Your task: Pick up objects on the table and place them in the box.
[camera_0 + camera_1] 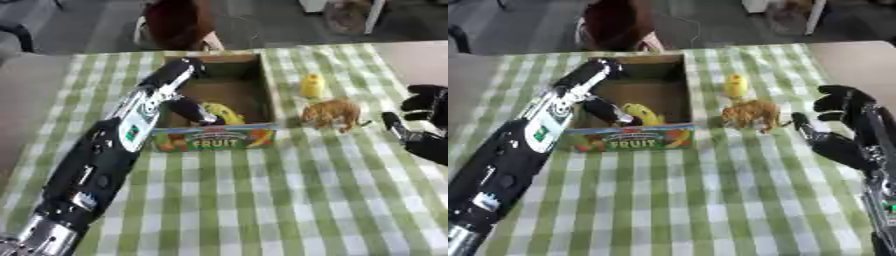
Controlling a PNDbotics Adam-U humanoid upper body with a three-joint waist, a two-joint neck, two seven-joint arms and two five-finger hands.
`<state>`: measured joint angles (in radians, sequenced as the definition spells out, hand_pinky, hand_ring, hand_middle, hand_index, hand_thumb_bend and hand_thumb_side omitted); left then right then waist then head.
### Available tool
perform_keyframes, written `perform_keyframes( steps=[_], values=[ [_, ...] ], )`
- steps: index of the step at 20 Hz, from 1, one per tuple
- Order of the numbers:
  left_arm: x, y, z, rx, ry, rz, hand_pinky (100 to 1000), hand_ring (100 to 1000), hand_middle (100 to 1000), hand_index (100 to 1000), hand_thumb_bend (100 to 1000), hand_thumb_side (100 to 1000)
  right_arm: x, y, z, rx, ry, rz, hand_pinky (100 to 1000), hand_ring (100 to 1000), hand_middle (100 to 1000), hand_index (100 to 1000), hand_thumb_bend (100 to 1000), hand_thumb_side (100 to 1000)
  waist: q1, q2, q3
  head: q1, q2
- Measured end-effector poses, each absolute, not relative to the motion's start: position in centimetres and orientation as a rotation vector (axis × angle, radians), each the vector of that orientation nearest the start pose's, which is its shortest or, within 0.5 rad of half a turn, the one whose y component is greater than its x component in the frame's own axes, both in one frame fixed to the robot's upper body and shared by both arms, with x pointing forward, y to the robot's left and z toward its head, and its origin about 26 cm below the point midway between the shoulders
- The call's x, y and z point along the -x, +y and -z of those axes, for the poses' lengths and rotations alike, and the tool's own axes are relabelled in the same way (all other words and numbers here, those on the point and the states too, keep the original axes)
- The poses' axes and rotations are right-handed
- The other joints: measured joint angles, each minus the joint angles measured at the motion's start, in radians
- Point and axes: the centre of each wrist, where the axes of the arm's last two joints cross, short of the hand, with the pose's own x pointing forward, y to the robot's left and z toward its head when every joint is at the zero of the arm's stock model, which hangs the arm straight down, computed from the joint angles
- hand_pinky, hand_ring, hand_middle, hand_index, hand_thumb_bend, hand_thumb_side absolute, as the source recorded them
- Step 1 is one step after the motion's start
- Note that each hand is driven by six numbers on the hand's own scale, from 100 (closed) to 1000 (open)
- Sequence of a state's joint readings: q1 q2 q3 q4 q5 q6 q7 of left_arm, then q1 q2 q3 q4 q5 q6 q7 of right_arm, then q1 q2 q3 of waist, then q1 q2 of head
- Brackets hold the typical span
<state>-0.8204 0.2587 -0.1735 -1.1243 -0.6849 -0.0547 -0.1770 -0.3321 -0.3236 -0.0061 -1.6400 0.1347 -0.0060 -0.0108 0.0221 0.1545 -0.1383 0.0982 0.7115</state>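
Two toys sit outside the box [262, 60] — a tiger [751, 115] just left of the right hand [846, 132], and a small yellow figure [735, 85] beyond it. Right hand hovers over the checked cloth [710, 200], fingers spread and lightly bent, holding nothing. Left hand [194, 111] reaches down inside the box, fingers against a yellow toy — can't tell if it's gripping it.

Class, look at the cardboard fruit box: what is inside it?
Inside the box lies a yellow toy, with the left hand reaching down beside it. The hand and arm cover part of the floor, so anything beneath them is hidden.
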Motion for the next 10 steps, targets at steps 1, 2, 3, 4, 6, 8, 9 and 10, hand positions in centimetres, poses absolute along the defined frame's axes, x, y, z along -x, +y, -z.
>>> perform_keyframes(
  steps=[1, 2, 3, 4, 6, 8, 9, 10],
  values=[
    [-44.9, 20.0, -16.4, -0.589, -1.795, 1.087, 734, 710, 658, 727, 835, 245, -35.0, -28.6, -13.1, 0.357, -1.958, -0.408, 648, 669, 575, 762, 389, 100, 0.000, 0.000, 0.003, -0.003, 0.000],
    [-44.5, 20.6, -16.6, -0.547, -1.832, 1.015, 732, 708, 656, 727, 829, 242, -35.2, -28.7, -13.5, 0.368, -1.964, -0.418, 648, 669, 575, 762, 390, 100, 0.000, 0.000, 0.006, -0.006, 0.000],
    [-44.0, 21.1, -16.9, -0.506, -1.866, 0.944, 719, 695, 644, 722, 803, 218, -35.4, -28.8, -14.0, 0.382, -1.971, -0.430, 649, 670, 576, 763, 393, 100, 0.000, 0.000, 0.009, -0.009, 0.000],
    [-43.5, 21.7, -17.2, -0.469, -1.892, 0.877, 717, 692, 642, 721, 799, 214, -35.6, -29.0, -14.4, 0.395, -1.978, -0.444, 649, 670, 576, 764, 394, 100, 0.000, 0.000, 0.012, -0.012, 0.000],
    [-42.3, 22.8, -17.6, -0.406, -1.935, 0.762, 709, 686, 635, 718, 783, 198, -36.1, -29.2, -15.3, 0.421, -1.989, -0.477, 650, 672, 579, 765, 399, 100, 0.001, 0.001, 0.018, -0.018, -0.001],
    [-41.2, 23.7, -18.0, -0.362, -1.963, 0.678, 709, 686, 635, 718, 783, 198, -36.6, -29.6, -16.0, 0.447, -1.993, -0.511, 650, 672, 579, 765, 399, 100, 0.002, 0.002, 0.023, -0.023, -0.001],
    [-40.8, 24.0, -18.3, -0.348, -1.975, 0.651, 709, 686, 635, 718, 783, 198, -36.7, -29.7, -16.2, 0.456, -1.992, -0.523, 650, 672, 579, 765, 399, 100, 0.002, 0.003, 0.023, -0.024, -0.001],
    [-40.5, 24.0, -18.7, -0.336, -1.987, 0.633, 709, 686, 635, 718, 783, 198, -36.8, -29.8, -16.2, 0.462, -1.989, -0.530, 650, 672, 579, 765, 399, 100, 0.002, 0.003, 0.023, -0.025, -0.001]
  ],
)
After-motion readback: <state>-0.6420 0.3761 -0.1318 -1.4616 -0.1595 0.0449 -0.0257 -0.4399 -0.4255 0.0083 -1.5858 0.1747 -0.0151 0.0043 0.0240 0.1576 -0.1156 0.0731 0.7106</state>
